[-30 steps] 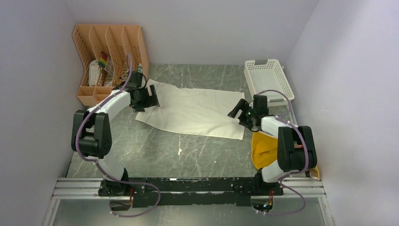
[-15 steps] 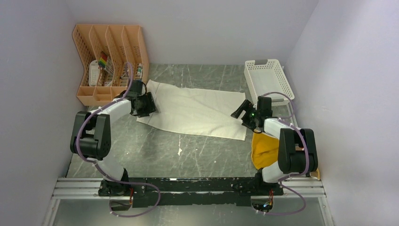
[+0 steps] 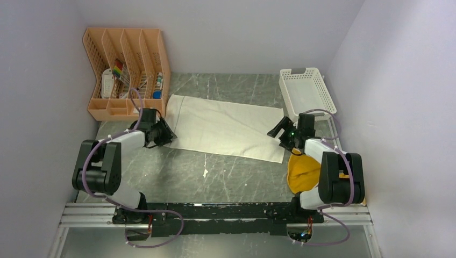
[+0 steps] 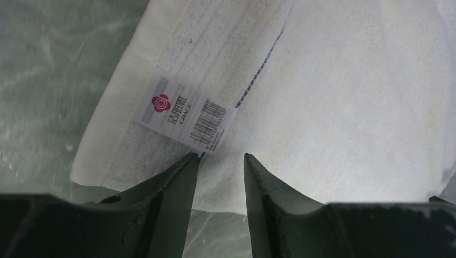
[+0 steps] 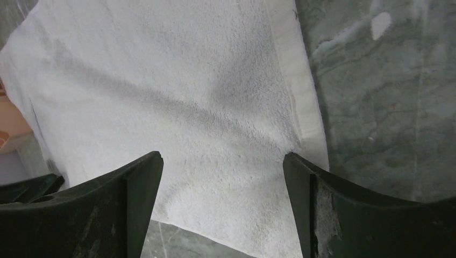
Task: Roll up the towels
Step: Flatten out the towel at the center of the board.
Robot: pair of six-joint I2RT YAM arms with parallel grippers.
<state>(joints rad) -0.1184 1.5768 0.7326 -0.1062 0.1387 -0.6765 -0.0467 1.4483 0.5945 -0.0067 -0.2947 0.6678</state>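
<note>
The cream-white towel [image 3: 226, 126] lies spread flat across the middle of the table. At its left end my left gripper [image 3: 164, 133] sits low, jaws narrowed to a small gap with nothing pinched between them. In the left wrist view the left gripper [image 4: 221, 157] points over the near hem of the cream-white towel [image 4: 333, 97], beside a printed label [image 4: 185, 115]. Wide open, my right gripper [image 3: 277, 130] hovers over the towel's right end. The right wrist view shows the right gripper [image 5: 223, 156] above the cream-white towel [image 5: 177, 91]. A mustard-yellow towel [image 3: 303, 172] lies bunched by the right arm.
An orange slotted file organiser [image 3: 126, 59] stands at the back left, close behind the left arm. A white mesh basket [image 3: 306, 88] sits at the back right, just beyond the right gripper. Grey walls close in both sides.
The left gripper moved nearer, and its jaws narrowed from wide open. The towel's raised left corner now lies flat. The right gripper shifted slightly right, and the towel with it.
</note>
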